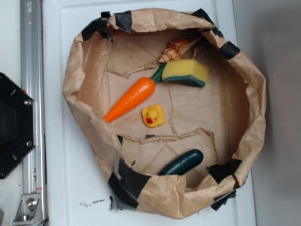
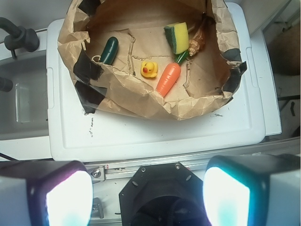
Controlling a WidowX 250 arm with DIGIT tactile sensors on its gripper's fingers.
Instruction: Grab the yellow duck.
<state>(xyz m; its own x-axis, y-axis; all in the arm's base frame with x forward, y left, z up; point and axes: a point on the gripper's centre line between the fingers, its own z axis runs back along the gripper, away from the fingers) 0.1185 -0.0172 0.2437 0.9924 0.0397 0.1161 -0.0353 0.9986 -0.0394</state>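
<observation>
White lid (image 1: pixel 70 179) under brown paper nest (image 1: pixel 188 197); yellow duck (image 1: pixel 153 116) inside; fingers (image 2: pixel 225 197) spread, empty.

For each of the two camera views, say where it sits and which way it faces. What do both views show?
Exterior: overhead, looking straight down into the paper nest; only the robot's black base shows.
Wrist: on the arm, high and behind, looking down past the open gripper.
Both show the yellow duck, carrot, sponge and cucumber.
</observation>
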